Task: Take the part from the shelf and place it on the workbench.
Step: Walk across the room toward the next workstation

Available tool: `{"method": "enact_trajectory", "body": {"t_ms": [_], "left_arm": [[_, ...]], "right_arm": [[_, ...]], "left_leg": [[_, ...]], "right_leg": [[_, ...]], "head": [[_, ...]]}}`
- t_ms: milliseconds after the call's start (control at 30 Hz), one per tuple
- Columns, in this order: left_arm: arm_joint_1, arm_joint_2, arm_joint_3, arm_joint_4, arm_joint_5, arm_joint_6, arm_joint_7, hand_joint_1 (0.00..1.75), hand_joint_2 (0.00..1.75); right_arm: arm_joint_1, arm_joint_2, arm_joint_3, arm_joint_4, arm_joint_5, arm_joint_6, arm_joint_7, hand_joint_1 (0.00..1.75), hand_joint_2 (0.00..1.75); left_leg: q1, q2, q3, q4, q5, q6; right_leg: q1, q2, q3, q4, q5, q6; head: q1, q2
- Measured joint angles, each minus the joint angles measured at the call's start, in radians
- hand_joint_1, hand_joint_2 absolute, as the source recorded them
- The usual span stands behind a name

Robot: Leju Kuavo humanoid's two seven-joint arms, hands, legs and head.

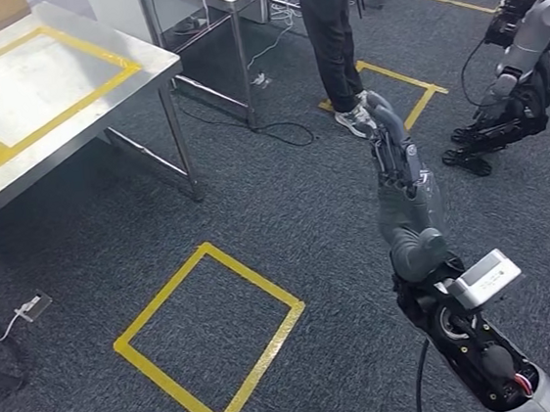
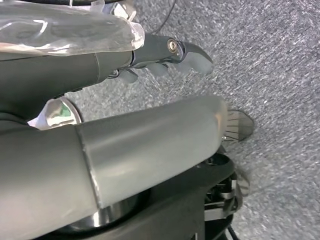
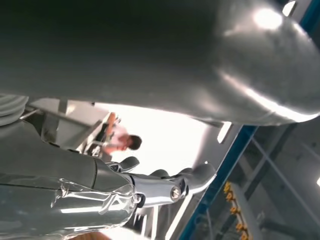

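Over the grey carpet, ahead of the robot, the right hand [image 1: 402,188] is raised with fingers straight and apart, nothing grasped. The left hand [image 2: 113,125] is seen close up over carpet, fingers [image 2: 177,52] extended and apparently empty. A steel workbench [image 1: 60,101] (marked with yellow tape) lies forward-left, nearer the left arm. Neither shelf nor part can be located; no writing is legible.

The left hand [image 2: 113,125] hangs over grey carpet [image 2: 271,60], thumb forward, fingers [image 2: 188,52] extended, holding nothing.
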Motion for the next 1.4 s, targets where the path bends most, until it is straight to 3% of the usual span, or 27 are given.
{"method": "enact_trajectory", "body": {"t_ms": [33, 100, 167, 200, 300, 367, 433, 467, 500, 533, 600, 667, 733, 800, 867, 933, 1000, 1033, 1067, 1167, 1233, 1300, 1333, 1400], "left_arm": [[0.0, 0.0, 0.0, 0.0, 0.0, 0.0, 0.0, 0.0, 0.0], [-0.001, 0.0, 0.0, 0.0, 0.0, 0.0, 0.0, 0.0, 0.0], [-0.003, 0.0, 0.0, 0.0, 0.0, 0.0, 0.0, 0.0, 0.0], [-0.004, 0.0, 0.0, 0.0, -0.001, 0.0, 0.0, 0.0, 0.0], [-0.008, 0.001, 0.0, 0.0, -0.003, 0.0, 0.0, 0.0, 0.0], [-0.011, 0.001, 0.0, 0.0, -0.003, 0.0, 0.0, 0.0, 0.0], [-0.011, 0.002, 0.0, 0.0, -0.003, 0.0, 0.0, 0.0, 0.0], [-0.009, 0.002, 0.0, 0.0, -0.003, 0.0, 0.0, 0.0, 0.0], [-0.007, 0.002, 0.0, 0.0, -0.003, 0.0, 0.0, 0.0, 0.0], [-0.005, 0.003, 0.0, 0.0, -0.003, 0.0, 0.0, 0.0, 0.0], [-0.005, 0.004, 0.0, 0.0, -0.003, 0.0, 0.0, 0.0, 0.0], [-0.007, 0.008, 0.0, 0.0, -0.003, 0.0, 0.0, 0.0, 0.0], [-0.009, 0.011, 0.0, 0.0, -0.003, 0.0, 0.0, 0.0, 0.0], [-0.011, 0.01, 0.0, 0.0, -0.003, 0.0, 0.001, 0.0, 0.0], [-0.013, 0.01, 0.0, 0.0, -0.003, 0.0, 0.001, 0.0, 0.0], [-0.012, 0.01, -0.001, 0.0, -0.003, 0.001, 0.0, 0.0, 0.0], [-0.009, 0.01, -0.001, 0.0, -0.003, 0.001, 0.0, 0.0, 0.0], [-0.008, 0.01, -0.001, 0.0, -0.003, 0.001, 0.0, 0.0, 0.0], [-0.007, 0.01, -0.001, 0.0, -0.003, 0.001, 0.0, 0.0, 0.0], [-0.008, 0.009, -0.001, 0.0, -0.003, 0.001, 0.0, 0.0, 0.0], [-0.008, 0.009, -0.001, 0.0, -0.003, 0.001, 0.0, 0.0, 0.0], [-0.01, 0.01, -0.001, 0.0, -0.003, 0.001, 0.0, 0.0, 0.0], [-0.011, 0.01, -0.001, 0.0, -0.004, 0.0, 0.0, 0.0, 0.0], [-0.013, 0.01, -0.001, 0.0, -0.005, 0.0, 0.001, 0.0, 0.0]], "right_arm": [[0.0, 0.0, -0.001, 0.0, -0.002, 0.0, 0.0, 0.0, 0.0], [-0.001, -0.001, -0.003, 0.0, -0.007, 0.0, 0.0, 0.0, 0.0], [-0.003, -0.001, -0.006, -0.001, -0.012, 0.0, -0.001, 0.0, 0.0], [-0.003, -0.002, -0.008, -0.001, -0.014, -0.001, -0.001, 0.0, 0.0], [-0.004, -0.003, -0.017, -0.001, -0.018, -0.004, -0.002, 0.0, 0.0], [-0.006, -0.003, -0.02, -0.002, -0.019, -0.008, -0.002, 0.0, 0.0], [-0.006, -0.003, -0.022, -0.004, -0.021, -0.014, -0.002, 0.0, 0.0], [-0.006, -0.003, -0.023, -0.003, -0.022, -0.017, -0.001, 0.0, 0.0], [-0.004, -0.003, -0.025, -0.003, -0.023, -0.019, 0.0, 0.0, 0.0], [-0.003, -0.003, -0.027, -0.003, -0.024, -0.02, 0.0, 0.0, 0.0], [-0.002, -0.003, -0.029, -0.003, -0.024, -0.021, 0.0, 0.0, 0.0], [-0.002, -0.003, -0.032, -0.003, -0.024, -0.021, 0.0, 0.0, 0.0], [-0.001, -0.004, -0.036, -0.003, -0.024, -0.024, 0.001, 0.0, 0.0], [0.0, -0.004, -0.041, -0.003, -0.024, -0.029, 0.002, 0.0, 0.0], [0.0, -0.005, -0.045, -0.004, -0.023, -0.032, 0.002, 0.0, 0.0], [0.0, -0.005, -0.049, -0.004, -0.023, -0.032, 0.003, 0.0, 0.0], [0.002, -0.006, -0.052, -0.002, -0.023, -0.033, 0.004, 0.0, 0.0], [0.003, -0.006, -0.052, -0.002, -0.022, -0.035, 0.004, 0.0, 0.0], [0.003, -0.006, -0.053, -0.001, -0.02, -0.036, 0.004, 0.0, 0.0], [0.002, -0.006, -0.057, -0.001, -0.015, -0.041, 0.004, 0.0, 0.0], [0.002, -0.006, -0.059, 0.0, -0.012, -0.045, 0.004, 0.0, 0.0], [0.005, -0.006, -0.062, 0.0, -0.011, -0.05, 0.004, 0.0, 0.0], [0.006, -0.006, -0.063, 0.0, -0.011, -0.053, 0.005, 0.0, 0.0], [0.006, -0.006, -0.065, 0.0, -0.01, -0.057, 0.005, 0.0, 0.0]], "left_leg": [[0.001, 0.011, 0.002, 0.001, -0.002, -0.002], [0.002, 0.03, 0.012, 0.002, -0.01, -0.01], [-0.002, 0.045, 0.018, 0.006, -0.017, -0.021], [-0.005, 0.051, 0.018, 0.007, -0.018, -0.026], [-0.005, 0.063, 0.019, 0.011, -0.022, -0.04], [-0.001, 0.03, -0.005, 0.067, -0.061, -0.047], [0.0, -0.015, -0.072, 0.205, -0.131, -0.05], [0.0, -0.024, -0.11, 0.277, -0.157, -0.049], [0.0, -0.027, -0.136, 0.322, -0.164, -0.047], [0.0, -0.029, -0.143, 0.326, -0.149, -0.043], [-0.003, -0.042, -0.098, 0.214, -0.073, -0.031], [-0.004, -0.084, -0.037, 0.073, -0.016, -0.018], [-0.008, -0.101, -0.014, 0.019, -0.005, -0.015], [-0.008, -0.078, -0.011, 0.01, -0.001, -0.013], [-0.003, -0.053, -0.004, -0.002, 0.005, -0.004], [-0.002, -0.03, 0.0, -0.008, 0.006, 0.001], [-0.003, -0.005, 0.0, -0.007, 0.005, 0.001], [-0.003, 0.007, 0.001, -0.007, 0.003, 0.0], [-0.002, 0.019, 0.003, -0.006, 0.002, -0.003], [-0.004, 0.049, 0.014, -0.003, -0.008, -0.016], [-0.011, 0.066, 0.016, 0.0, -0.012, -0.026], [-0.014, 0.086, 0.015, 0.002, -0.014, -0.035], [-0.012, 0.079, 0.013, 0.009, -0.022, -0.04], [-0.008, 0.031, -0.018, 0.08, -0.068, -0.048]], "right_leg": [[-0.003, -0.004, 0.012, -0.023, 0.021, 0.003], [-0.005, -0.027, 0.087, -0.165, 0.086, 0.006], [0.001, -0.051, 0.148, -0.274, 0.118, -0.005], [0.004, -0.054, 0.155, -0.288, 0.116, -0.013], [0.007, -0.028, 0.151, -0.288, 0.12, -0.036], [0.003, -0.012, 0.151, -0.293, 0.126, -0.049], [0.003, 0.003, 0.146, -0.294, 0.129, -0.057], [0.005, 0.012, 0.144, -0.294, 0.131, -0.059], [0.007, 0.024, 0.142, -0.294, 0.132, -0.061], [0.009, 0.037, 0.142, -0.293, 0.132, -0.062], [0.012, 0.063, 0.143, -0.293, 0.133, -0.062], [0.013, 0.085, 0.141, -0.292, 0.135, -0.058], [0.009, 0.104, 0.135, -0.291, 0.138, -0.048], [0.004, 0.118, 0.128, -0.292, 0.14, -0.036], [0.007, 0.085, 0.106, -0.252, 0.115, -0.026], [0.009, 0.028, 0.049, -0.13, 0.05, -0.019], [0.004, 0.006, -0.009, -0.003, 0.001, -0.011], [0.001, 0.001, -0.016, 0.015, 0.003, -0.007], [-0.001, -0.004, -0.001, -0.01, 0.024, -0.005], [0.0, -0.054, 0.113, -0.22, 0.113, -0.006], [0.006, -0.077, 0.148, -0.286, 0.124, -0.019], [0.008, -0.057, 0.145, -0.288, 0.126, -0.036], [0.008, -0.045, 0.143, -0.29, 0.128, -0.042], [0.004, -0.025, 0.142, -0.293, 0.133, -0.054]], "head": [[0.003, 0.0], [0.011, 0.0], [0.015, 0.0], [0.013, 0.0], [0.004, 0.0], [-0.005, 0.0], [-0.019, 0.0], [-0.023, 0.0], [-0.026, 0.0], [-0.027, 0.0], [-0.029, 0.0], [-0.029, 0.0], [-0.029, 0.0], [-0.03, 0.0], [-0.026, 0.0], [-0.015, 0.0], [-0.006, 0.0], [-0.002, 0.0], [0.002, 0.0], [0.016, 0.0], [0.017, 0.0], [0.01, 0.0], [0.006, 0.0], [-0.002, 0.0]]}}
